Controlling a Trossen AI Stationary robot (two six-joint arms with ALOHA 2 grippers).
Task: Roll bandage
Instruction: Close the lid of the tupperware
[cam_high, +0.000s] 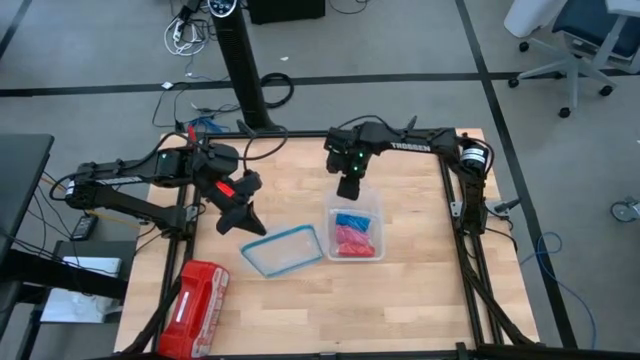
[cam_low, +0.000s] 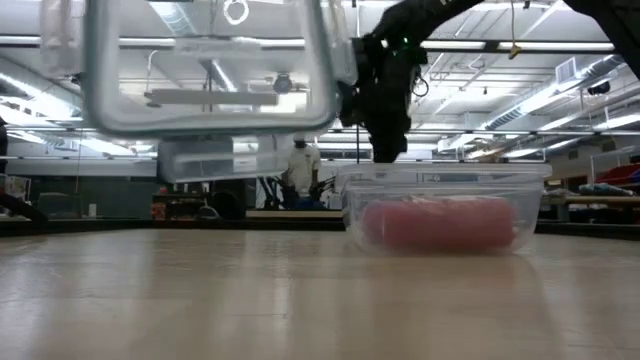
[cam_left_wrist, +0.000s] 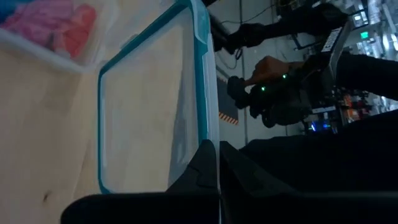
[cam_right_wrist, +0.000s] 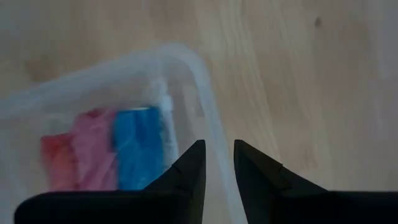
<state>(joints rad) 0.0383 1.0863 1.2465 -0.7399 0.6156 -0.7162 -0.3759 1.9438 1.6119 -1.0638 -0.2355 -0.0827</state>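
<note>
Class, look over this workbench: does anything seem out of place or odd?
Yes: the lid is off the clear container, held tilted by the left gripper. The blue bandage sits inside beside pink-red rolls.

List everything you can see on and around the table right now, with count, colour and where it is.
Bandage: one, bright blue, rolled, inside the container at the end nearer the right gripper.
Pink-red rolls: number unclear, pink-red, in the container beside the bandage.
Container: one, clear plastic, open, at table centre-right.
Lid: one, clear with teal rim, off the container to its left, gripped at one edge and lifted off the table.
Red case: one, red, hard plastic, at the table's front-left corner.
Table: one, light wood.
Person: one, white top, far in the room behind.
Left gripper: shut on the lid's edge.
Right gripper: above the container's far rim, fingers slightly apart, holding nothing.
</note>
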